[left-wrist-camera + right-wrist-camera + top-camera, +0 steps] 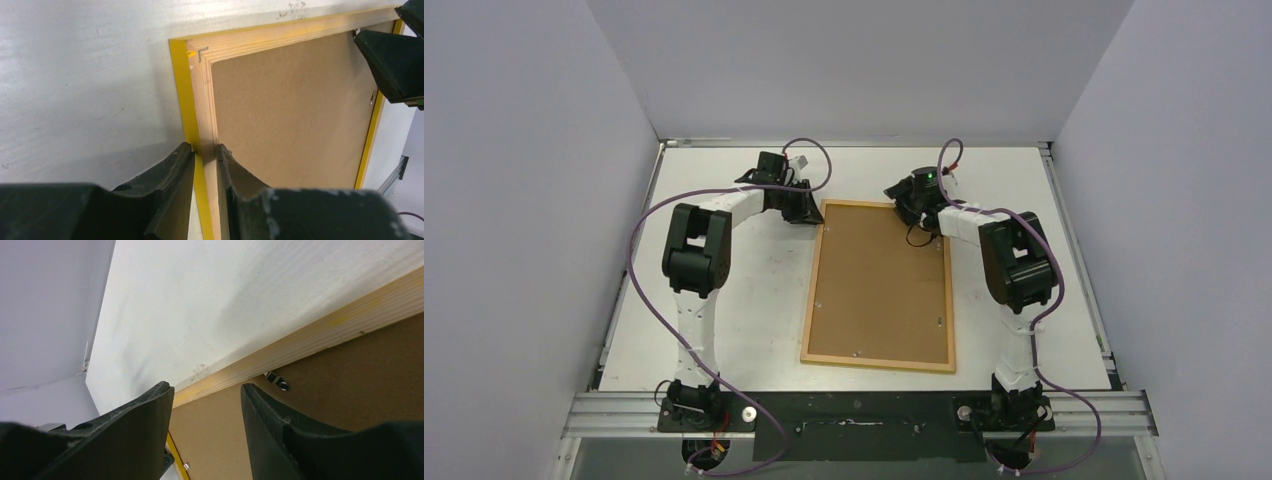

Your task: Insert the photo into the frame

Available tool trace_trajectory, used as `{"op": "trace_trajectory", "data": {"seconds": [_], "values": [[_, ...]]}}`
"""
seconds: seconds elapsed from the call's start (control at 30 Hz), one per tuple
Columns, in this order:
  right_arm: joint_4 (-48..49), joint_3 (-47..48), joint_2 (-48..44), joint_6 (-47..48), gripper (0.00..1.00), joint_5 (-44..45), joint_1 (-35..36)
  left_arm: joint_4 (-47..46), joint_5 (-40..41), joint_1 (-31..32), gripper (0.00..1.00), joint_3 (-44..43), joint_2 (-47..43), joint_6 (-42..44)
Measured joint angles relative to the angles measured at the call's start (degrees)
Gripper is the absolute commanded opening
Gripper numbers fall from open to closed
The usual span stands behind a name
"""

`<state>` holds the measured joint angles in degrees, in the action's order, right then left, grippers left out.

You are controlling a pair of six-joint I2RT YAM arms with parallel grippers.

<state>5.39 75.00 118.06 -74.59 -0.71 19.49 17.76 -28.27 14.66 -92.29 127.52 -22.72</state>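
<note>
The frame (813, 290) lies on the white table with its light-wood back up and a yellow edge showing. The plain brown backing board (879, 285) sits inside it. My left gripper (809, 208) is shut on the frame's left rail near the far left corner; in the left wrist view its jaws (205, 150) pinch the wood and yellow rail (202, 90). My right gripper (911, 212) is open and empty above the board's far right part, next to the frame's far rail (320, 332). It holds nothing in the right wrist view (207, 390). The photo is not in view.
A small metal turn clip (276, 381) sits on the backing board (350, 375) by the far rail. The right gripper's fingers (395, 65) show at the far right corner in the left wrist view. Grey walls enclose the table (744, 320) on three sides.
</note>
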Motion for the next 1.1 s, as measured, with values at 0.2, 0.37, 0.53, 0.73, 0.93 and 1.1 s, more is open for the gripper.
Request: {"op": "trace_trajectory", "data": {"seconds": [0.2,0.37,0.53,0.73,0.93,1.1], "values": [[-2.38,1.18,-2.01,5.31,0.56,-3.19,-0.55,4.28,-1.68,-1.03,0.33,-1.11,0.00,-0.11],[-14.19,3.28,-14.08,15.41,0.58,-2.01,-2.78,6.82,-2.75,-2.86,0.40,-1.62,-2.47,-0.15],[-21.16,3.43,-20.59,22.49,0.60,-0.15,-5.64,7.17,-2.86,-2.82,0.46,-0.55,-6.34,-0.22],[-30.80,1.29,-25.68,31.17,0.60,0.57,-10.43,8.70,-1.92,-2.75,0.52,3.41,-13.03,-0.35],[-41.18,0.83,-24.79,43.04,0.62,-0.87,-12.02,10.21,-0.24,-2.62,0.54,10.43,-18.10,-0.52],[-45.99,2.16,-19.43,48.37,0.70,-3.41,-10.67,11.19,0.74,-2.32,0.54,16.02,-19.52,-0.50]]}}
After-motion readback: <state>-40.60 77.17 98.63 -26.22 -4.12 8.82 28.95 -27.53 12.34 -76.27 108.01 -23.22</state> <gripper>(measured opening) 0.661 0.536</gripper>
